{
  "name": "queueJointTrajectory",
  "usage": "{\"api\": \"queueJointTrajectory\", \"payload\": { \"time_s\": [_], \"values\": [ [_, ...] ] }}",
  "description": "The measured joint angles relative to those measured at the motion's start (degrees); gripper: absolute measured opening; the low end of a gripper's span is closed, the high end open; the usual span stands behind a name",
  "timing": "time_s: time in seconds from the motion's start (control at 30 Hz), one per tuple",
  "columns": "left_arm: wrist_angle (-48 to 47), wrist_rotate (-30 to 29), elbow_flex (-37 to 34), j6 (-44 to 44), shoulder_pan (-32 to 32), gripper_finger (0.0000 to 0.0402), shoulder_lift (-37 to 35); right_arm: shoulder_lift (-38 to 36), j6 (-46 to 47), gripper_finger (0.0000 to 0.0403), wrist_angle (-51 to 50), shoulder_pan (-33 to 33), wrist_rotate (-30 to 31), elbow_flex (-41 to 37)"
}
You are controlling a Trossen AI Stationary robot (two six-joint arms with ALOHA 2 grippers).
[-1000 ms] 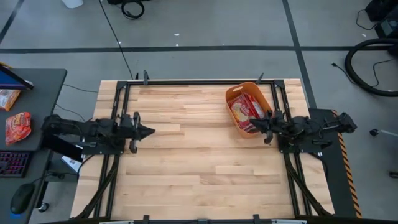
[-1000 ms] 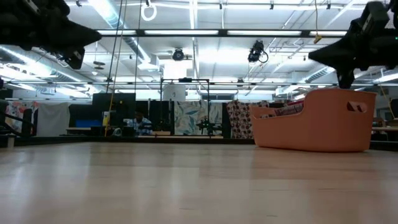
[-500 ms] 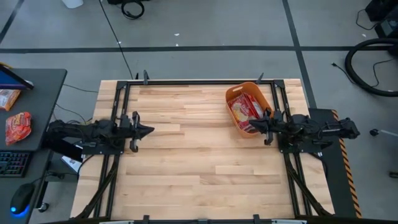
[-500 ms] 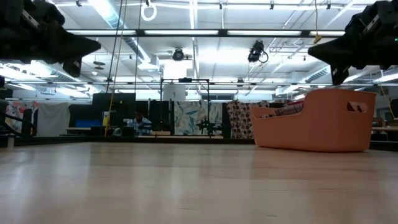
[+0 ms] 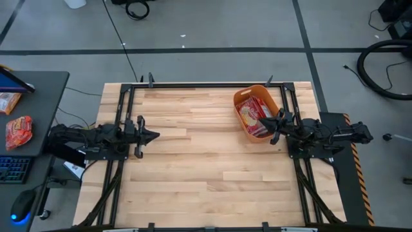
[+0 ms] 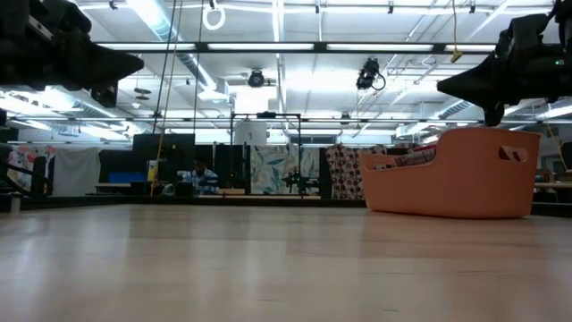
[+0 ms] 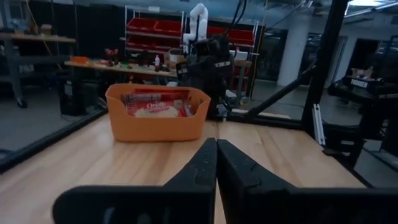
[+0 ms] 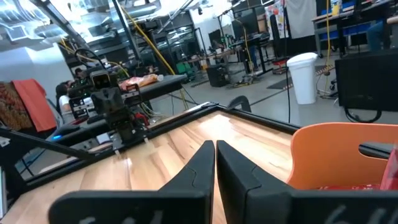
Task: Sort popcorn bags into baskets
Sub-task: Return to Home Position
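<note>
- Table (image 5: 206, 161): light wood-plank top, black frame rails down both sides.
- Side desk (image 5: 38, 96): dark, off the table's left side, next to the left arm's base.
- Left gripper (image 5: 154, 136): at the table's left edge, approx mid-depth, held above the top and pointing twd ctr. Fingers (image 7: 202, 165) pressed together tip to tip, nothing betw. them.
- Right gripper (image 5: 273, 129): at the right side, raised, tips over the tub's edge nearest its own arm. Fingers (image 8: 199, 165) closed against each other, empty.
- Orange tub (image 5: 257, 88): bright plastic, rounded corners, sloping walls. Stands on the table's far-right qtr, set at an angle to the table edge.
- Popcorn bags (image 5: 254, 115): red packets w/ cream oval labels, all inside the tub, overlapping, tops showing at the rim in the low view. Exact count: can't tell.
- Snack pouch (image 5: 18, 131): orange-red, lying flat on the side desk, well apart fr. the tub.
- Mouse (image 5: 21, 206): dark, at the desk's near end.
</note>
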Motion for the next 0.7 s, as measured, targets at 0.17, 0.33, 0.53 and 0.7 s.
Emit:
{"api": "queueJointTrajectory", "payload": {
  "time_s": [0.17, 0.33, 0.53, 0.7],
  "values": [
    [-1.39, 0.17, 0.0, -3.83, 0.0, 0.0012, 0.04, 0.0, 0.0, 0.0021, 0.02, 0.0, -0.1, 0.0],
    [-1.33, 0.15, 0.0, -2.27, 0.0, 0.0013, 0.32, 0.0, 0.0, 0.0022, 0.07, 0.0, -0.17, 0.0],
    [-1.35, 0.13, 0.0, -2.57, 0.0, 0.0013, 0.35, 0.0, 0.01, 0.0023, 0.07, 0.0, -0.19, 0.0],
    [-1.37, 0.09, -0.02, -2.57, 0.0, 0.0013, 0.35, 0.0, 0.01, 0.0024, 0.07, 0.0, -0.2, 0.0]
  ]
}}
